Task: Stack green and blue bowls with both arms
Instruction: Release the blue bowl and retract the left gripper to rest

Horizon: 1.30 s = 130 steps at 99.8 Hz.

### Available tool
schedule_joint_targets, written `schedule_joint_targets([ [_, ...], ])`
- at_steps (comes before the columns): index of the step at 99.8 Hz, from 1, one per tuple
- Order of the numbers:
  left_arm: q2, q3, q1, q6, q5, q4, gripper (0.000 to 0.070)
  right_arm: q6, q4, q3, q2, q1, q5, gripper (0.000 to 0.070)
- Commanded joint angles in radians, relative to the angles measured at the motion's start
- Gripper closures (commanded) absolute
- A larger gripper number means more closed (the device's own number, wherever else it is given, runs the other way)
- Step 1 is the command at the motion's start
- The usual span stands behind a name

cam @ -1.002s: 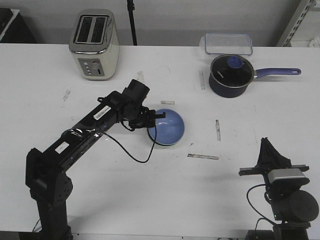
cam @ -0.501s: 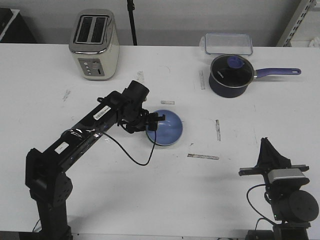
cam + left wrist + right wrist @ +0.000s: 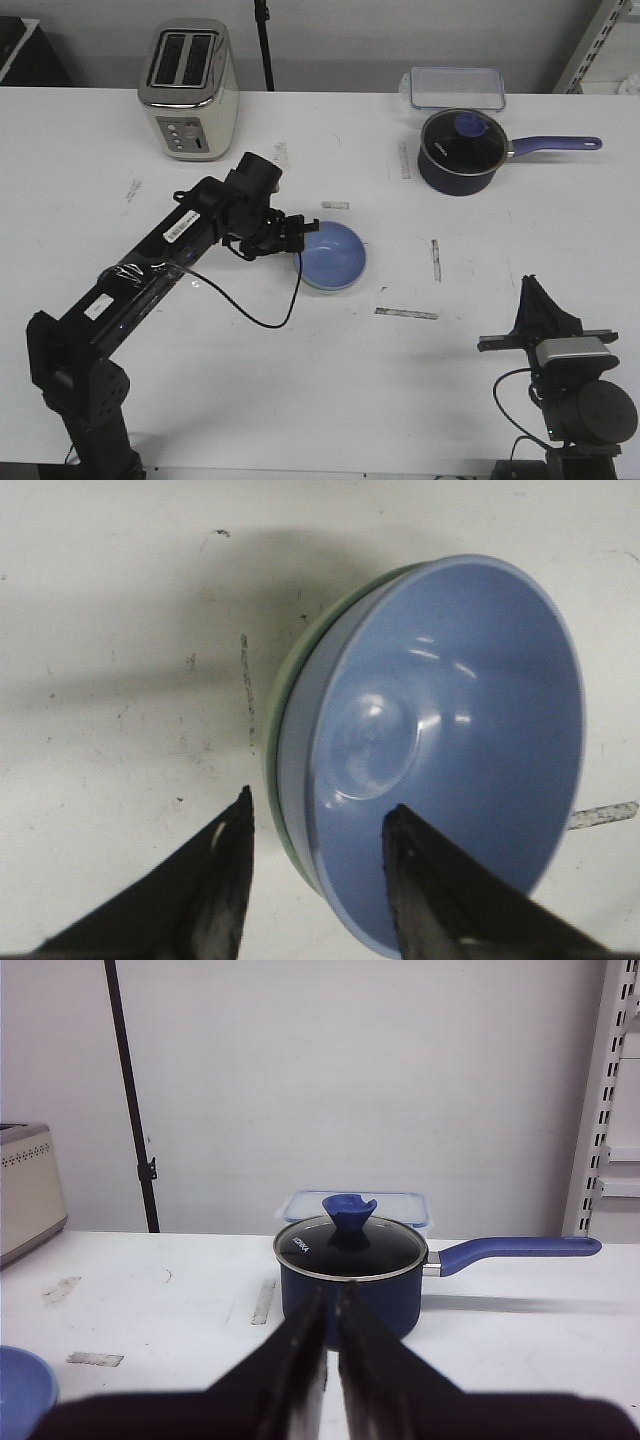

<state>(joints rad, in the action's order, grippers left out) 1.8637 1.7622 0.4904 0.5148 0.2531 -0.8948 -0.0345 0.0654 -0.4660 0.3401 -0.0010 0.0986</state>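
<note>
Jaws of the left gripper (image 3: 315,875) gape, free of the blue bowl (image 3: 450,740) nested in the green bowl (image 3: 285,715) at frame centre; right gripper (image 3: 330,1345) nearly closed, empty; stacking looks done.

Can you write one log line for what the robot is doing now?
left gripper: open, beside bowls | blue bowl: nested in green bowl | right gripper: shut, idle

Sky-blue bowl (image 3: 450,740) nested in mint-green bowl (image 3: 283,695), white table (image 3: 300,400)
</note>
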Motion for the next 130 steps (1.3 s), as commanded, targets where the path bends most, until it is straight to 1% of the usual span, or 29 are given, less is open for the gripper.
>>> schedule_joint_targets([
  [1, 0.000, 0.024, 0.000, -0.006, 0.002, -0.003, 0.0448, -0.014, -0.013, -0.003, -0.001, 0.000, -0.001, 0.0690],
  [20, -0.045, -0.013, -0.031, -0.043, 0.002, 0.027, 0.0459, -0.014, -0.013, -0.003, -0.001, 0.000, -0.001, 0.0690],
  [32, -0.131, -0.121, -0.061, -0.043, 0.002, 0.132, 0.0466, -0.014, -0.013, -0.003, -0.001, 0.000, -0.002, 0.0690],
  [36, -0.169, -0.172, -0.073, -0.044, 0.002, 0.182, 0.0484, -0.014, -0.013, -0.003, -0.001, 0.000, -0.002, 0.0690],
  [49, -0.306, -0.346, -0.124, -0.081, 0.002, 0.333, 0.0630, -0.014, -0.013, -0.003, -0.001, 0.000, -0.001, 0.0690],
  [67, -0.503, -0.586, -0.222, -0.117, -0.003, 0.526, 0.0635, -0.014, -0.013, -0.003, -0.001, 0.000, -0.001, 0.0690],
  [72, -0.555, -0.651, -0.248, -0.150, -0.021, 0.579, 0.0646, -0.014, -0.013, -0.003, -0.001, 0.000, -0.002, 0.0690],
  [77, -0.604, -0.711, -0.271, -0.199, -0.045, 0.616, 0.0700, -0.014, -0.013, -0.003, -0.001, 0.000, -0.001, 0.0690],
  [95, -0.760, -0.884, -0.341, -0.404, -0.146, 0.674, 0.0700, -0.014, -0.013, -0.003, -0.001, 0.000, -0.001, 0.0690],
  [103, -0.819, -0.940, -0.369, -0.477, -0.182, 0.695, 0.0700, -0.014, -0.013, -0.003, -0.001, 0.000, -0.001, 0.0690],
  [110, -0.872, -0.985, -0.389, -0.509, -0.188, 0.725, 0.0700, -0.014, -0.013, -0.003, -0.001, 0.000, -0.001, 0.0690],
  [130, -1.038, -1.112, -0.402, -0.507, -0.187, 0.843, 0.0700, -0.014, -0.013, -0.003, -0.001, 0.000, -0.001, 0.0690],
])
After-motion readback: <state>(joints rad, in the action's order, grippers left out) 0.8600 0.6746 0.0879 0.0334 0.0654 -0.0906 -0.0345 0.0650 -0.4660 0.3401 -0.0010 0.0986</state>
